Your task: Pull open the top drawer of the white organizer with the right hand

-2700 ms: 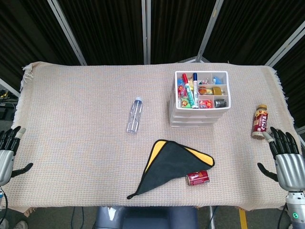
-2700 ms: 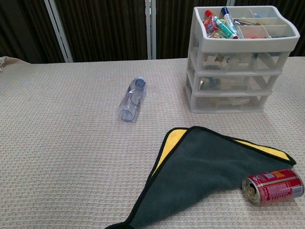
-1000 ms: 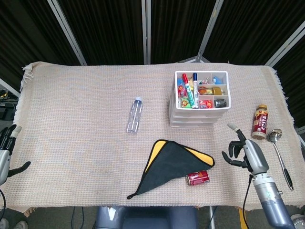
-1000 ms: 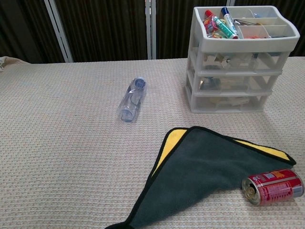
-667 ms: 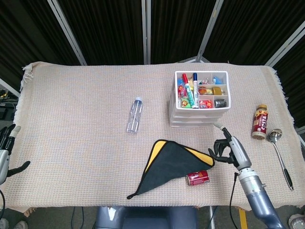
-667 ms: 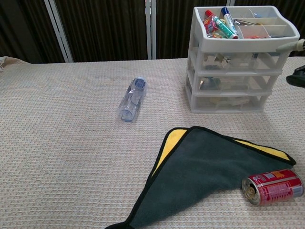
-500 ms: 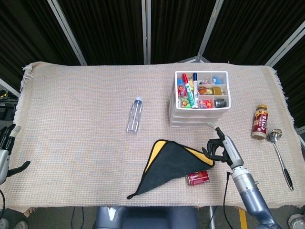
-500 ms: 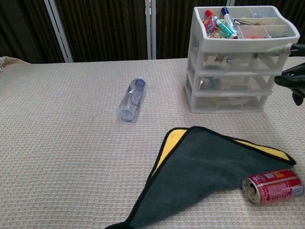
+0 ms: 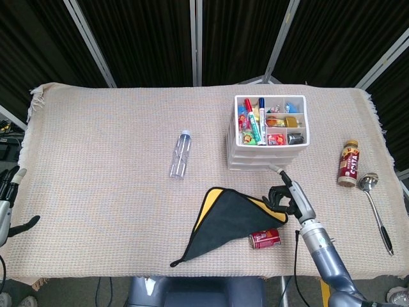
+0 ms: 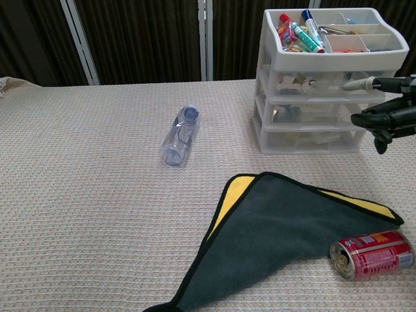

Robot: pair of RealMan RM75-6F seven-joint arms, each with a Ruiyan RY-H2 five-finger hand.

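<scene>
The white organizer (image 9: 267, 142) (image 10: 325, 91) stands at the back right, its three drawers all pushed in and its open top tray full of pens and small items. The top drawer (image 10: 328, 82) sits just under that tray. My right hand (image 9: 286, 195) (image 10: 385, 117) hovers just in front of the organizer, one finger stretched toward the drawer fronts and the other fingers curled, holding nothing. It does not touch the organizer. My left hand (image 9: 9, 203) hovers at the table's left edge, fingers apart and empty.
A black and yellow cloth (image 9: 230, 220) (image 10: 279, 234) lies in front of the organizer, a red can (image 9: 264, 239) (image 10: 372, 255) beside it. A clear bottle (image 9: 181, 153) (image 10: 179, 135) lies mid-table. A brown drink bottle (image 9: 348, 163) and a spoon (image 9: 374, 201) are at the right.
My right hand has swung in from the table's right edge leftward to the organizer's front, its fingers curling except one. The left hand has barely moved.
</scene>
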